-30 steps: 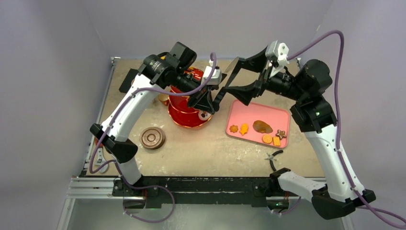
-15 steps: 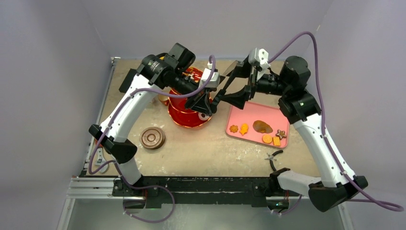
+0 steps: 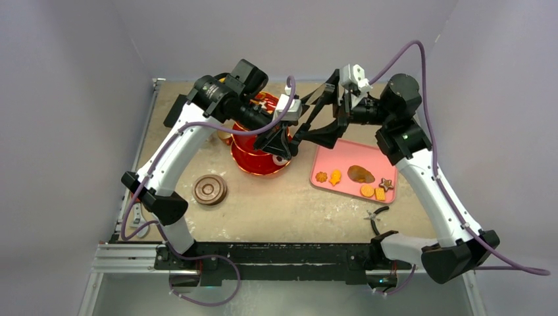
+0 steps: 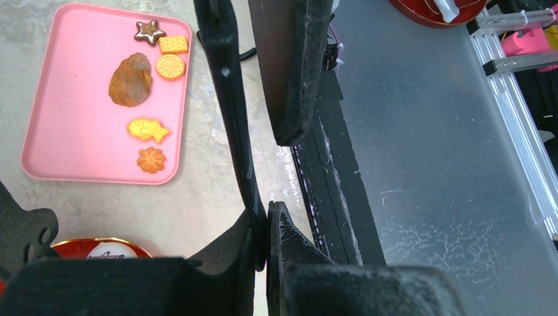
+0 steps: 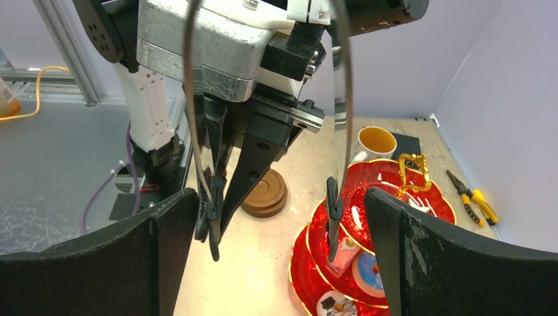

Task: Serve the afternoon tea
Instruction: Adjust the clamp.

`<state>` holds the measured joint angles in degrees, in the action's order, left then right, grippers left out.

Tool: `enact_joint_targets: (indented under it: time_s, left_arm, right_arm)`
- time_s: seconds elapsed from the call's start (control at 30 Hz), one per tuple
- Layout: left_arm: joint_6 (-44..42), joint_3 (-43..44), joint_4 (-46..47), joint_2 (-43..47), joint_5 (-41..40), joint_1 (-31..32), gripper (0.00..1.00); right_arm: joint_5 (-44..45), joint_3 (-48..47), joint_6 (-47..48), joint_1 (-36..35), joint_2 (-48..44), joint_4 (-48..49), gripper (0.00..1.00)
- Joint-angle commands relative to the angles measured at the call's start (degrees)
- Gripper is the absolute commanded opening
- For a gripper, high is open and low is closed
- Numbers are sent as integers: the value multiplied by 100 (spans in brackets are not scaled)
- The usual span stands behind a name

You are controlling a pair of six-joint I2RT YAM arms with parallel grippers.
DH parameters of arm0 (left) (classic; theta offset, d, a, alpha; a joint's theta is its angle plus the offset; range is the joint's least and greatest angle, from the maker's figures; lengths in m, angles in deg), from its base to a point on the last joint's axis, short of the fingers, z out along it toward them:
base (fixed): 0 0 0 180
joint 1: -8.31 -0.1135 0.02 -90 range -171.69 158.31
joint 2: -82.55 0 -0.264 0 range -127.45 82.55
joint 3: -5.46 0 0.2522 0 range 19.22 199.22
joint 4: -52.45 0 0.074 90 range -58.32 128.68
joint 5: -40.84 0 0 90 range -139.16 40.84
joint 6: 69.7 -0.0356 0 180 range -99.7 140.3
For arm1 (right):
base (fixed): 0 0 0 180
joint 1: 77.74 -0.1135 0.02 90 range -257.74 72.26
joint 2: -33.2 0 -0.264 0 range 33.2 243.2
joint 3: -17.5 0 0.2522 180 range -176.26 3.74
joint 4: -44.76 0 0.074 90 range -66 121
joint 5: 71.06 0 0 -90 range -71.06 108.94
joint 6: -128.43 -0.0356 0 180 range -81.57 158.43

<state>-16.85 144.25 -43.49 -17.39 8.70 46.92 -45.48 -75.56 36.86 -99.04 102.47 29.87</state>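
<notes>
The table (image 3: 296, 210) had a worn, mottled beige top. Plain pale lilac walls (image 3: 72, 99) closed it in behind and on both sides. Along the table's near edge ran an aluminium rail (image 3: 125, 255), then a scratched grey metal sheet (image 3: 296, 301). Light fell evenly.

A robot lab; blank booth walls (image 3: 79, 66); aluminium rail frame (image 3: 125, 258).

Left arm (image 3: 176, 146) is hiding most of the red stand (image 3: 253, 161) from above. Right wrist view is cropping its lowest tier.
</notes>
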Motion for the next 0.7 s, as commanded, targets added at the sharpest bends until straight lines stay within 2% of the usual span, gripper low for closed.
enact_joint_targets:
  time_s: [0.0,0.27,0.4,0.6,0.67]
  left_arm:
    - [-67,158,-3,147,228,4,0]
    - [-90,128,-3,114,111,35,0]
    - [-103,109,-1,135,67,34,0]
    - [48,170,159,179,-26,33,0]
    - [193,158,359,249,-133,33,8]
  right_arm:
    - [-220,-33,-171,-48,101,249,97]
    - [190,-322,-17,-301,343,-295,84]
    - [351,-173,-338,-301,187,54,71]
    - [594,-11,-460,-298,60,87,63]
    - [821,145,-546,-301,-25,266,62]
